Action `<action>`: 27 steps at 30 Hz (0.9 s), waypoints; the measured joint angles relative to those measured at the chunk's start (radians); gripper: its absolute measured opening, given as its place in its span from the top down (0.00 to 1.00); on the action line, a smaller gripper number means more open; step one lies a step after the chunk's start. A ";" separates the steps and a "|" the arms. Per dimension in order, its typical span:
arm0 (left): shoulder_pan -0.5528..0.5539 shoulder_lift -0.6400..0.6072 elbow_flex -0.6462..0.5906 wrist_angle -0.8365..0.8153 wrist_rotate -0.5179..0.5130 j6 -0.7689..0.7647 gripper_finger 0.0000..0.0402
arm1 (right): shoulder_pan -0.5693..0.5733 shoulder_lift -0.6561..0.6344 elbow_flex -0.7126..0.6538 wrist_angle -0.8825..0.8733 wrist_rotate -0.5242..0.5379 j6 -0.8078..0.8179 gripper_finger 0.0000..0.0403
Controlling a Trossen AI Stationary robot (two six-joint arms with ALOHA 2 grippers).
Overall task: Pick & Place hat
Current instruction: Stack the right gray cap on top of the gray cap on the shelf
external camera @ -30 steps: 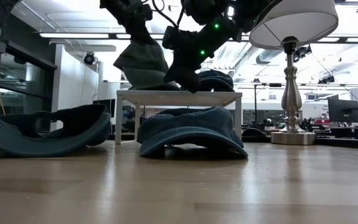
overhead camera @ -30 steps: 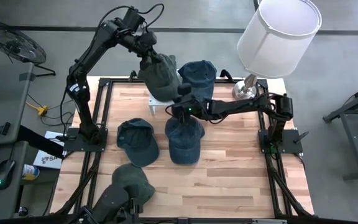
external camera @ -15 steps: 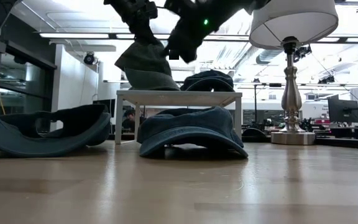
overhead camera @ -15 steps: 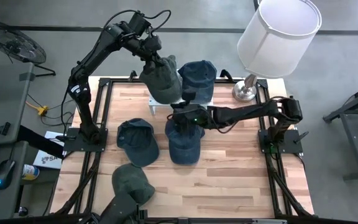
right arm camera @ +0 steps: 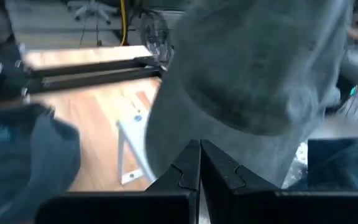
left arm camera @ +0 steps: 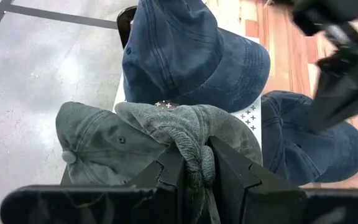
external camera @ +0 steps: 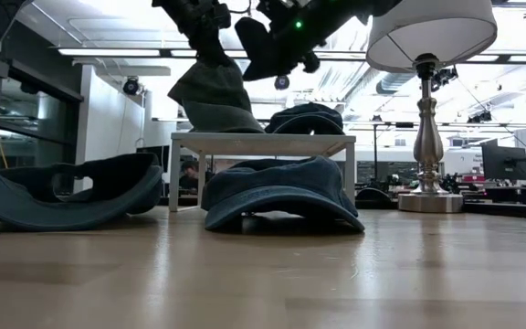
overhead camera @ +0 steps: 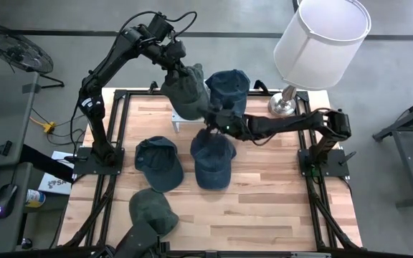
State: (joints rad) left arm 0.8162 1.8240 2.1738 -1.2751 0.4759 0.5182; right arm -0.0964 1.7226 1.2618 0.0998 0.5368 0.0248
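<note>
A grey-green hat hangs from my left gripper over the far left part of a small white stand; its lower edge rests on the stand's top. A blue hat lies on the stand beside it. My right gripper is shut and empty, raised above the stand's near edge, close to the grey-green hat. Another blue hat lies on the table, just in front of the stand. My left gripper pinches a bunched fold of the grey-green hat's cloth between its two fingers, coming from above. The hat hangs below the fingers, with its lower edge on the white stand. My right gripper: I cannot tell whether its tips touch the hat.
A dark teal hat lies on the table's left half and a green hat near the near edge. A lamp stands at the far right corner, its shade overhanging. Bare wood lies on the near right part.
My right gripper has risen from the level of the stand's top to well above it, ending close to the grey-green hat. My left gripper has barely moved, and the hanging hat is in about the same place.
</note>
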 joint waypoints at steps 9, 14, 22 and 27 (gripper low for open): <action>0.000 0.000 0.000 0.000 0.000 0.000 0.86 | -0.105 0.000 0.000 0.024 -0.150 0.101 1.00; 0.000 0.000 0.000 -0.002 0.001 -0.001 0.86 | -0.120 0.024 0.000 0.006 -0.209 0.109 1.00; 0.000 0.000 0.000 -0.006 0.004 -0.001 0.86 | -0.119 0.060 -0.001 -0.005 -0.212 0.125 1.00; 0.000 0.000 0.000 -0.007 0.004 -0.001 0.86 | -0.120 0.060 -0.001 -0.010 -0.204 0.132 1.00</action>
State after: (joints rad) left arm 0.8162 1.8240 2.1738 -1.2820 0.4801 0.5175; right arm -0.2169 1.7824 1.2610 0.0902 0.3324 0.1566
